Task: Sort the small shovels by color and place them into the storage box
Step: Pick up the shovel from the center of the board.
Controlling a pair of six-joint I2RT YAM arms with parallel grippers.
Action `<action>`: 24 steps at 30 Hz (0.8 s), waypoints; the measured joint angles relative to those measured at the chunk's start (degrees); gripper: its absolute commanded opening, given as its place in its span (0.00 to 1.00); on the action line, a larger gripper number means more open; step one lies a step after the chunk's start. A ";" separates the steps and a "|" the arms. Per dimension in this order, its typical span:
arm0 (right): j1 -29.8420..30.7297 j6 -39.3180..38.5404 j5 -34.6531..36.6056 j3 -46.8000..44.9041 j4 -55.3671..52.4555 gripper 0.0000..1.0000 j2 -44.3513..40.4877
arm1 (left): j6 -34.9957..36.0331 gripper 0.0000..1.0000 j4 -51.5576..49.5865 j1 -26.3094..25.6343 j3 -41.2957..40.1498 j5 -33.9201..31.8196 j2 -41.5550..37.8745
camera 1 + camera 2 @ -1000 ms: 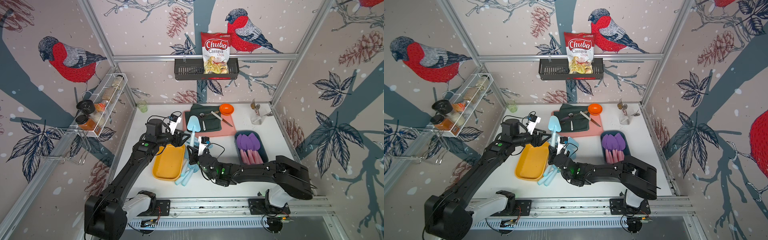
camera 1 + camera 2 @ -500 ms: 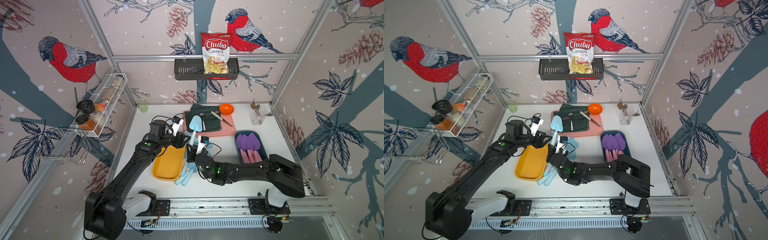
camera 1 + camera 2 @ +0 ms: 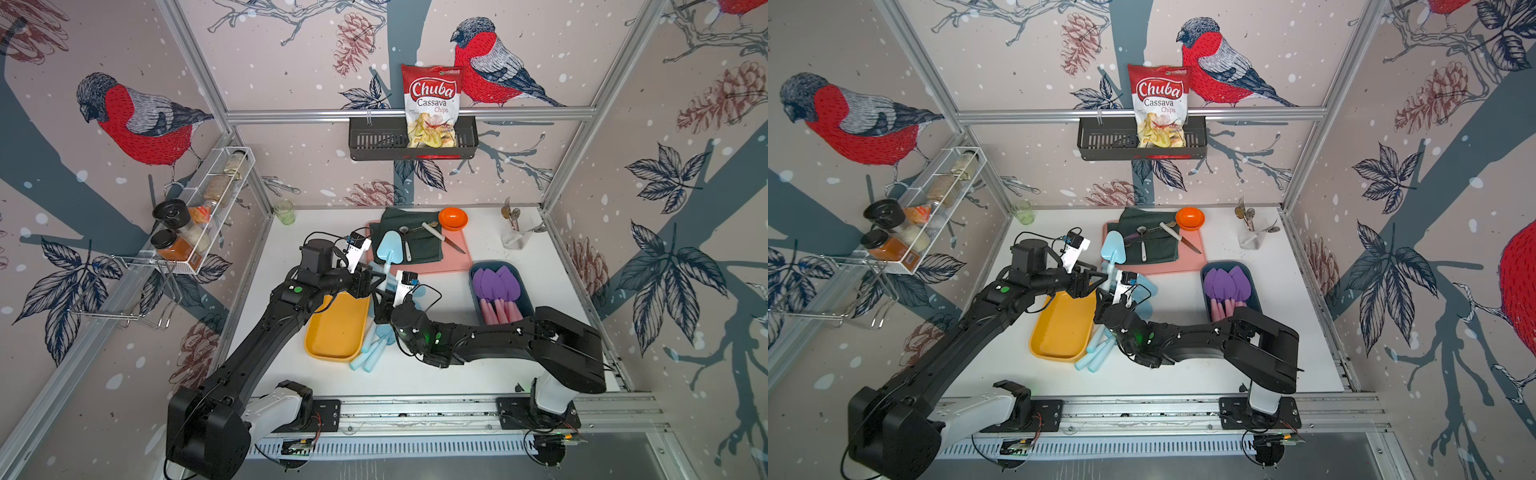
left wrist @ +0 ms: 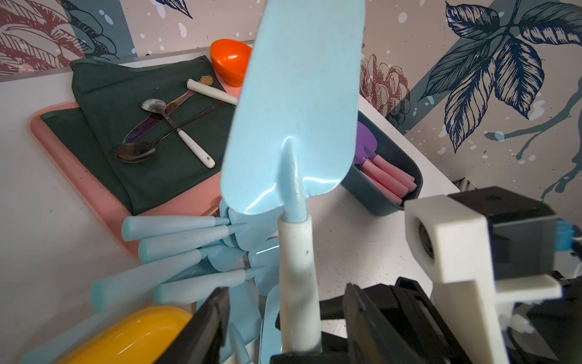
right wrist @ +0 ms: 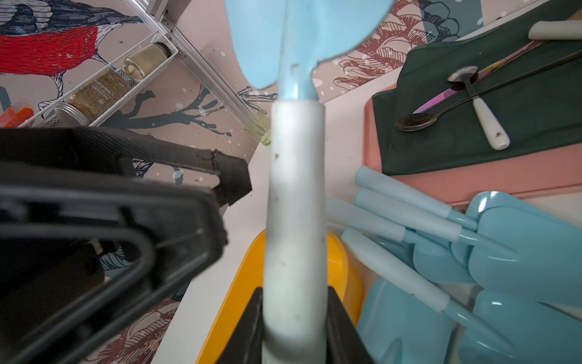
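Currently I read the right gripper (image 3: 381,296) as clamped on the pale handle of a light blue shovel (image 3: 390,249). Its jaws press against both sides of the handle's lower end, as the right wrist view shows (image 5: 294,302). The shovel stands upright above the table (image 3: 436,374), blade uppermost, over the gap between the yellow tray (image 3: 336,328) and the pink board (image 3: 457,262).

The left gripper (image 3: 373,281) sits level with the same handle. Its jaws stand wide, one on each side, with a clear gap to the handle on both sides in the left wrist view (image 4: 288,299). I see no contact between them and the shovel.

The loose blue shovels (image 3: 374,345) lie in a heap on the table, just beside the yellow tray's edge and under the right arm's wrist. Their handles overlap one another (image 4: 189,245).

The purple shovels (image 3: 496,286) lie side by side inside the dark blue box (image 3: 528,299), pink handles toward the rail, well apart from the heap.

On the pink board, a green cloth (image 3: 424,249) carries spoons and a white-handled knife (image 3: 442,237); an orange bowl (image 3: 453,218) sits at the board's far corner.
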 measured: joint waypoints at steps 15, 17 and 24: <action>0.50 0.44 -2.60 2.34 -0.02 0.00 1.55 | -0.09 0.35 0.04 -1.60 0.09 -1.95 2.73; 0.57 0.37 -2.82 2.54 -0.04 0.00 1.70 | -0.26 0.24 0.07 -1.62 0.09 -2.01 2.82; 0.59 0.02 -3.13 2.71 -0.66 0.46 2.45 | -2.51 0.00 -1.07 -1.73 0.13 -3.21 3.06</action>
